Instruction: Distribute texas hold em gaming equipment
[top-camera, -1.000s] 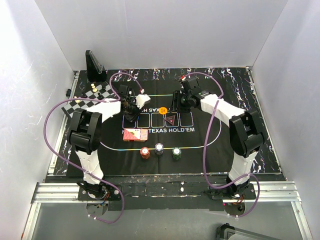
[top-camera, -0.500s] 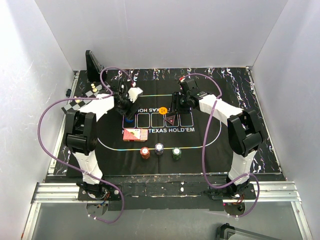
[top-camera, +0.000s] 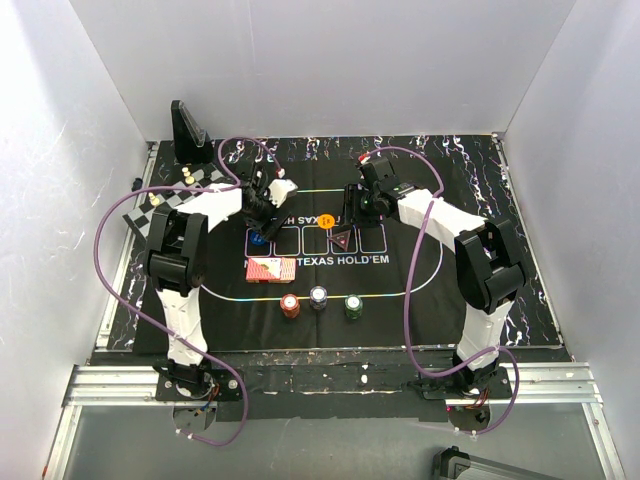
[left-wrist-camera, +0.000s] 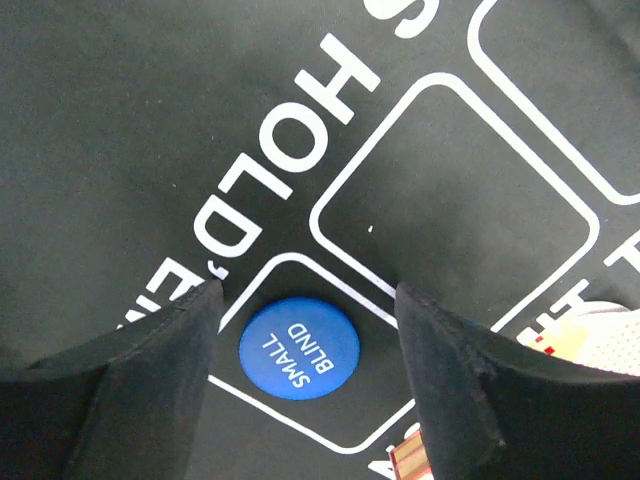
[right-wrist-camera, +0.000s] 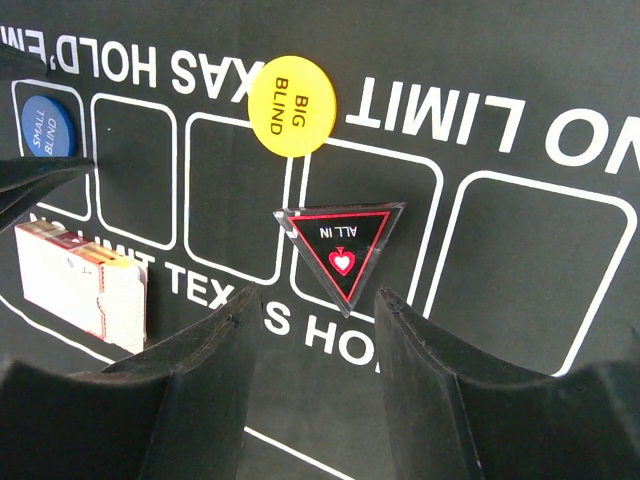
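The left gripper and right gripper are open; a crooked left lift could push the round blue plastic chip, lower centre, away.

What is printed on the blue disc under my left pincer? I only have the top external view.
Observer: SMALL BLIND. The blue disc lies flat, and the left pincer stands open with one finger on each side of it, touching neither.
Operator: And the orange button?
Observer: The orange button reads BIG BLIND.
Operator: The triangle near my right pincer?
Observer: The dark triangle says ALL IN. It lies untouched just beyond the open right pincer.
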